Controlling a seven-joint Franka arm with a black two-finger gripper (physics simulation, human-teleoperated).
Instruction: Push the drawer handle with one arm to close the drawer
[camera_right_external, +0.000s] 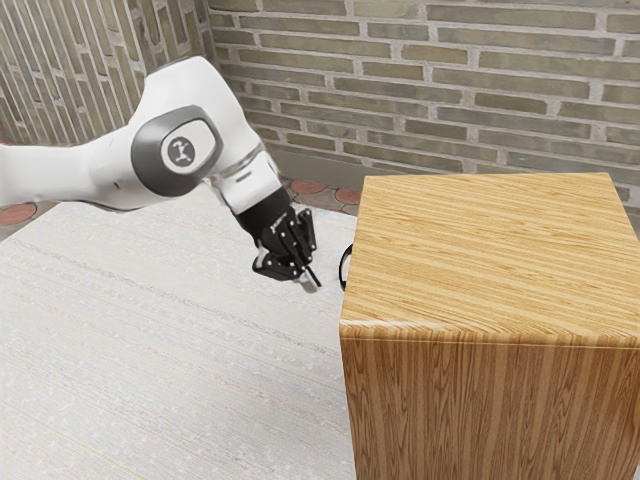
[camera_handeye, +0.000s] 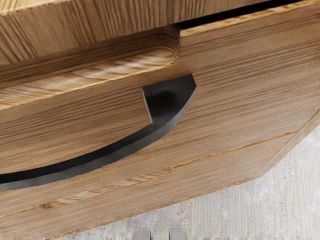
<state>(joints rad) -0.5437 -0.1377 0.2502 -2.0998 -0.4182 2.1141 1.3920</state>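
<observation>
My black gripper (camera_right_external: 312, 280) hangs over the tabletop beside the wooden cabinet (camera_right_external: 490, 260), angled down toward its front, its fingers drawn together. At that front, the dark curved handle (camera_right_external: 346, 268) sticks out a short distance from the gripper, apart from it. In the wrist view the handle (camera_handeye: 125, 148) arcs across the drawer front (camera_handeye: 235, 95); a dark slot along the upper edge shows the drawer slightly out. My gripper (camera_handeye: 160, 235) appears there too, its grey tips near each other with a narrow gap and nothing between them.
The pale table (camera_right_external: 170, 340) spreads beneath the arm and in front of the cabinet. A brick wall (camera_right_external: 430, 90) stands behind. The cabinet's bulk occupies the exterior view's right, and its top overhangs near the handle.
</observation>
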